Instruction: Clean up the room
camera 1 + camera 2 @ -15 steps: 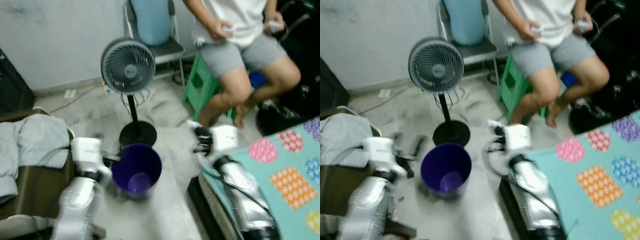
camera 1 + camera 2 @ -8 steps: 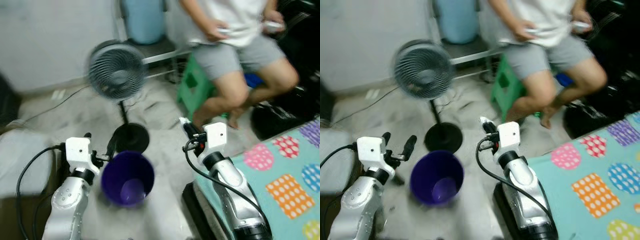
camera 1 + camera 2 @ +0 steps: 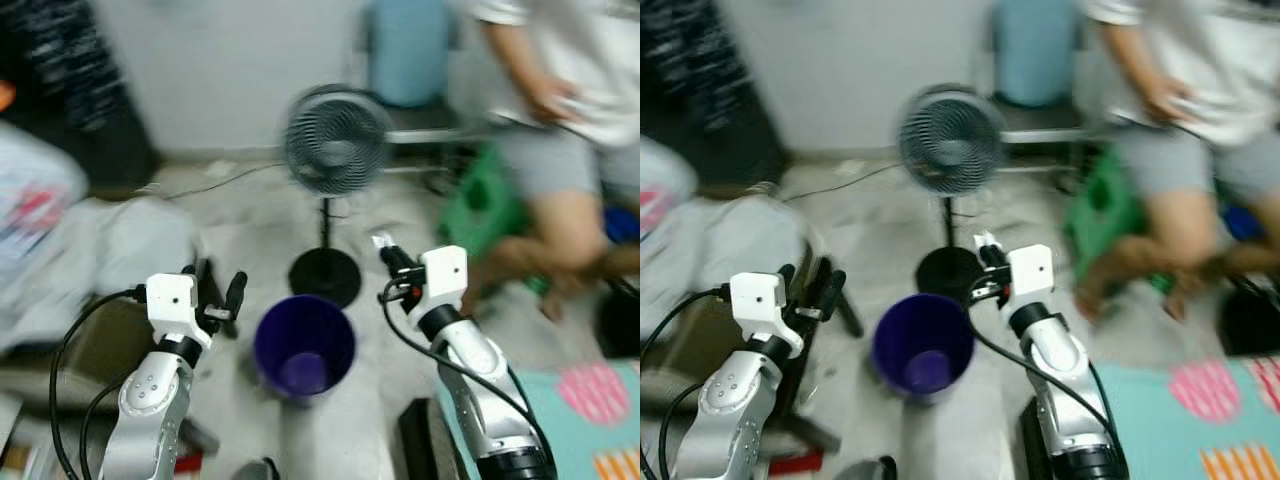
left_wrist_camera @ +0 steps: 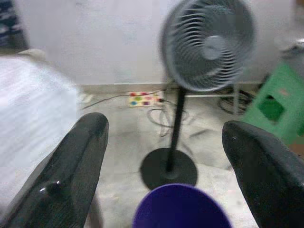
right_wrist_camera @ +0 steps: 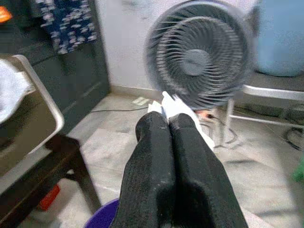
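A purple bin (image 3: 303, 345) stands open on the floor between my two arms. My right gripper (image 3: 387, 256) hovers just past the bin's far right rim, shut on a small white scrap (image 5: 167, 106) that sticks out beyond its fingertips (image 5: 154, 124). At the bin's left side my left gripper (image 3: 219, 287) is open, with nothing between its fingers (image 4: 80, 161). The bin's rim (image 4: 180, 204) lies just below that gripper in the left wrist view.
A grey pedestal fan (image 3: 336, 141) stands right behind the bin on a black base (image 3: 325, 275). A person (image 3: 560, 130) sits at the right by a green stool (image 3: 482, 212). Pale clothes (image 3: 110, 250) lie heaped on dark furniture at the left. A power strip (image 4: 145, 99) lies by the wall.
The camera has swung left, so the fan, bin and person sit further right in the picture. The left gripper stays open and the right stays shut on the white scrap.
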### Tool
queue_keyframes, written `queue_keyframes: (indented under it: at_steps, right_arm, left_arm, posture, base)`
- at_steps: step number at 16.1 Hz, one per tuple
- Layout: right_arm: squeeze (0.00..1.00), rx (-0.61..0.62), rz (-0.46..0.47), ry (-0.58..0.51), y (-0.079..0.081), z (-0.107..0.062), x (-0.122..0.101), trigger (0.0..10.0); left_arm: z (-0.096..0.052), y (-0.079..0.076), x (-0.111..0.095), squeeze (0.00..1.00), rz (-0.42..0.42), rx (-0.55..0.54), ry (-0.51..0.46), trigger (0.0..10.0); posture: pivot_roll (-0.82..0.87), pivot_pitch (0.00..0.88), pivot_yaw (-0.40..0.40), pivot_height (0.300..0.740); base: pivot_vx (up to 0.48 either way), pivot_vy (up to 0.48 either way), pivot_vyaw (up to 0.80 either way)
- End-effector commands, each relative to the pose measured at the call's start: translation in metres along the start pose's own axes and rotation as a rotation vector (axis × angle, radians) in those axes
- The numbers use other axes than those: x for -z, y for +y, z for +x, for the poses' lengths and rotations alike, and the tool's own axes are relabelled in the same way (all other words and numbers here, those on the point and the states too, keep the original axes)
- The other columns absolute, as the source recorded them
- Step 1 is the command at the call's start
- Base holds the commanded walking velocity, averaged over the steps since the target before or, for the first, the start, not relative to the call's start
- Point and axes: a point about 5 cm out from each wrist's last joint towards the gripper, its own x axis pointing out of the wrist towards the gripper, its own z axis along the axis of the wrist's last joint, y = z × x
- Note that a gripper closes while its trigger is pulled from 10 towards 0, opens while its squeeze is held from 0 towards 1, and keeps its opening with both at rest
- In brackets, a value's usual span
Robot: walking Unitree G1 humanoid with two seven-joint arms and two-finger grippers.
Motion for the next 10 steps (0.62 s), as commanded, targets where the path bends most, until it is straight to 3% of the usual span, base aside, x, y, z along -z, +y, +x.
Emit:
queue_keyframes:
  at_steps: [1, 4, 6, 10]
  right_arm:
    - [0.0, -0.009, 0.005, -0.003, 0.003, 0.001, 0.001, 10.0]
    - [0.0, 0.024, -0.001, 0.006, -0.001, 0.002, 0.002, 10.0]
    - [0.0, 0.036, -0.012, 0.007, -0.004, 0.003, 0.001, 10.0]
    - [0.0, 0.059, -0.023, 0.009, -0.009, 0.001, 0.001, 10.0]
  left_arm:
    - [0.0, 0.001, 0.001, 0.0, 0.018, -0.002, 0.009, 10.0]
    - [0.0, 0.004, -0.004, 0.0, 0.014, -0.011, -0.015, 10.0]
    - [0.0, 0.019, -0.011, 0.0, 0.025, -0.019, -0.056, 10.0]
    - [-0.01, 0.019, -0.013, 0.0, 0.03, 0.071, -0.068, 10.0]
  posture:
    - [-0.01, 0.124, -0.003, 0.74]
    - [-0.01, 0.125, -0.005, 0.74]
    - [-0.01, 0.131, -0.013, 0.74]
    - [-0.02, 0.135, -0.027, 0.74]
  base:
    - [0.0, 0.0, 0.77]
    - [0.0, 0.0, 0.14]
    - [0.0, 0.0, 0.0]
    - [0.0, 0.0, 0.0]
